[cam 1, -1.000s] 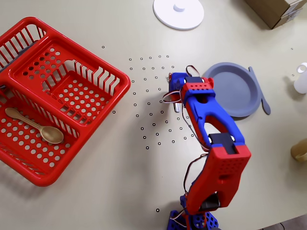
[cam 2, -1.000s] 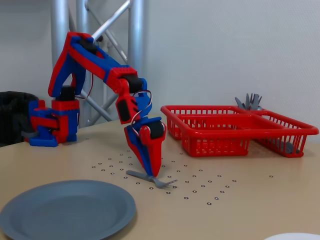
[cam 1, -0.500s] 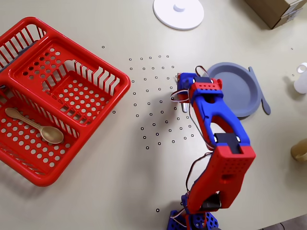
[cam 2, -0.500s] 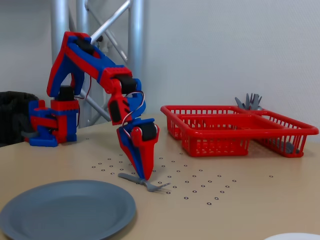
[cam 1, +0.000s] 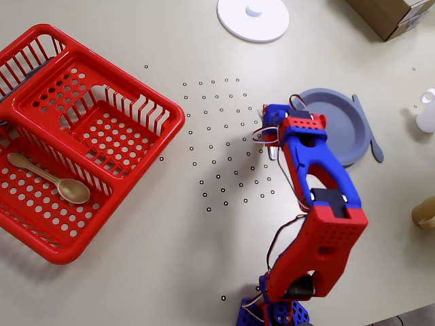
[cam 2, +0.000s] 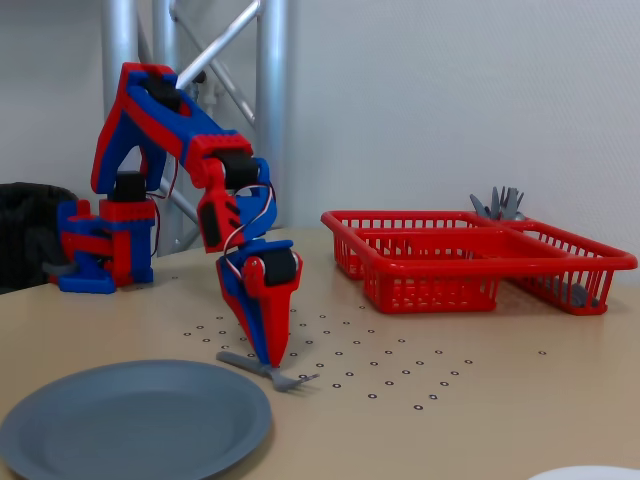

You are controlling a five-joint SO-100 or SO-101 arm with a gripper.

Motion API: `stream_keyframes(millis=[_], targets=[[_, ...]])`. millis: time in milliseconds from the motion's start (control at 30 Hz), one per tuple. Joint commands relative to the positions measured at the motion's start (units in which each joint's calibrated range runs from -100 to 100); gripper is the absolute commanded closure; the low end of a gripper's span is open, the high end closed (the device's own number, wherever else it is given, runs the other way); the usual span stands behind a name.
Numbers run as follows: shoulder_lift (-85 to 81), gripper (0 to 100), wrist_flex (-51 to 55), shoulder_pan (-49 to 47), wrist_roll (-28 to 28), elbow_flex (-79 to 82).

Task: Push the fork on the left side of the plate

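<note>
The slate-blue plate (cam 1: pixel 340 125) lies at the right in the overhead view and at the front left in the fixed view (cam 2: pixel 130 420). The small grey fork (cam 2: pixel 268 370) lies flat on the table just beside the plate's rim, tines toward the dotted area. In the overhead view only a bit of the fork (cam 1: pixel 272 152) shows under the arm. My gripper (cam 2: pixel 268 358) points down at a slant with its jaws together and its tip on the fork's handle; from above the gripper (cam 1: pixel 270 139) sits at the plate's left edge.
A red basket (cam 1: pixel 41 61) holding a tan wooden spoon (cam 1: pixel 51 178) fills the left. A slate-blue utensil (cam 1: pixel 369 132) lies along the plate's right rim. A white lid (cam 1: pixel 253 18), a cardboard box (cam 1: pixel 394 13) and a white object (cam 1: pixel 427 112) stand at the back and right.
</note>
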Motion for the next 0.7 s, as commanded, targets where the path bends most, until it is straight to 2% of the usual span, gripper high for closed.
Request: stream_keyframes(millis=[0, 467, 667], targets=[[-2.3, 100, 0.2, 2.0, 0.6, -3.8], [0.6, 100, 0.2, 5.2, 1.9, -7.4], [-1.6, 100, 0.2, 2.3, 0.3, -6.3]])
